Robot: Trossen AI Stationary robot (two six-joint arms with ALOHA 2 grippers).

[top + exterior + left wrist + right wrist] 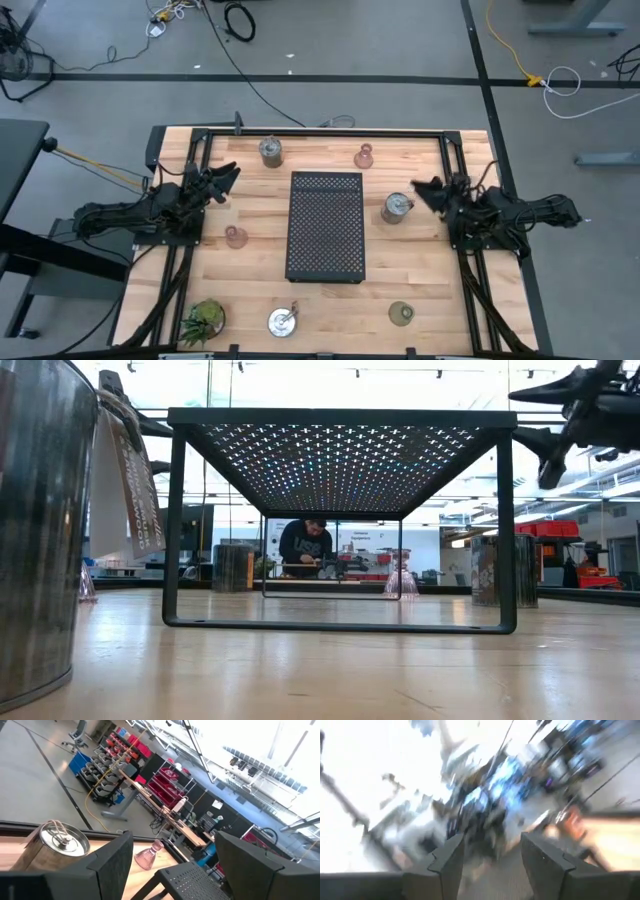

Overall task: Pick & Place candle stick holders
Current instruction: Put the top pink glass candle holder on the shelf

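Note:
Three silvery metal holders stand on the table: one at the far left (270, 150), one right of the tray (397, 207), one near the front edge (283, 320). A pink glass holder (364, 155) stands at the far side, another (235, 236) left of the tray. The olive-green holder (401, 313) stands at the near right. My left gripper (225, 180) is open and empty, left of the tray; its wrist view shows a silvery holder (60, 840) and a pink one (147, 856) ahead. My right gripper (425, 193) is open and empty, raised (540, 425) beside the right silvery holder (505, 570).
The black perforated tray (325, 225) stands on legs in the table's middle. A spiky green plant (203, 318) sits at the near left corner. A person shows in the room beyond the table (305, 545).

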